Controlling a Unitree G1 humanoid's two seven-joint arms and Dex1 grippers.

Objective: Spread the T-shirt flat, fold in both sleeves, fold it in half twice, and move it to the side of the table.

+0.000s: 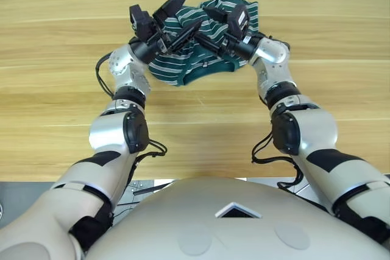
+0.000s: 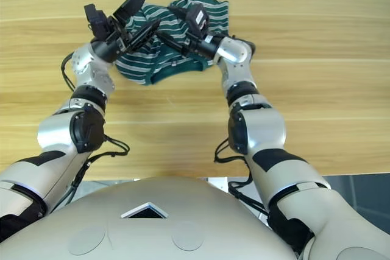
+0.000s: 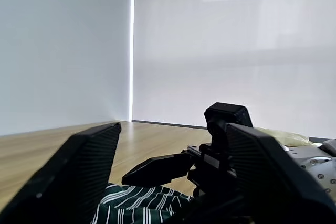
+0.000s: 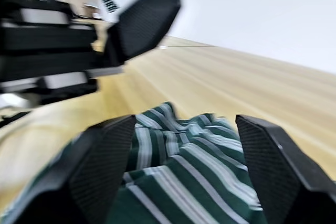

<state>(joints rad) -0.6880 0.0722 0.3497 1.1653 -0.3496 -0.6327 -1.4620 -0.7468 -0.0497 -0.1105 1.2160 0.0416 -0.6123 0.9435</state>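
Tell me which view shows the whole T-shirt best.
The left eye view: the crumpled T-shirt lies nearly whole on the table. The right eye view shows the same. The wrist views catch striped patches of it.

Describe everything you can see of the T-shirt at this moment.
The T-shirt is dark green with thin white stripes. It looks like soft knit, with a plain green band along its near edge. It lies bunched in a wrinkled heap, not spread flat, on the wooden table, toward the far middle. No sleeves can be made out. The left gripper and right gripper, both open, are over it from either side. Whether they touch the cloth is unclear.
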